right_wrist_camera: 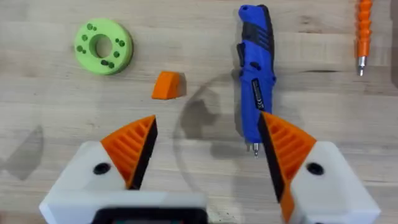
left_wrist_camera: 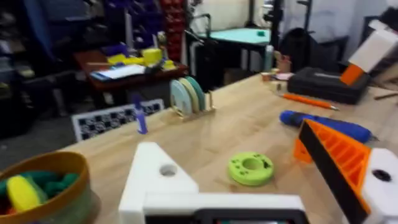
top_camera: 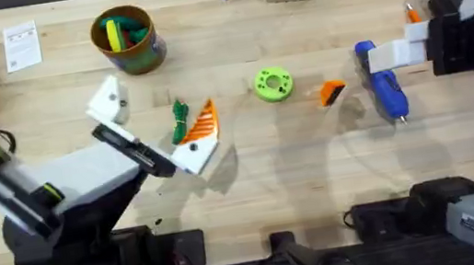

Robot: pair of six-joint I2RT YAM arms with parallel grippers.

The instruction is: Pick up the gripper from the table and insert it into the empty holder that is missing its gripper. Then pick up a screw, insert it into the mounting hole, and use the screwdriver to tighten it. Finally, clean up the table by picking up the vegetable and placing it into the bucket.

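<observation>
On the surface (top_camera: 316,168) between the lime ring (top_camera: 273,85) and the blue screwdriver (top_camera: 386,88) sits a tiny orange wedge. It looks light, rigid, slick plastic; pinch its flat sides. Right hand (right_wrist_camera: 208,146) hovers above, released wide; left hand (top_camera: 162,124) is missing one finger, grasping nothing.

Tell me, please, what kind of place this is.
Probably a robotics lab or workshop: a plank worktable with a blue powered screwdriver, and cluttered desks in the room behind.
</observation>
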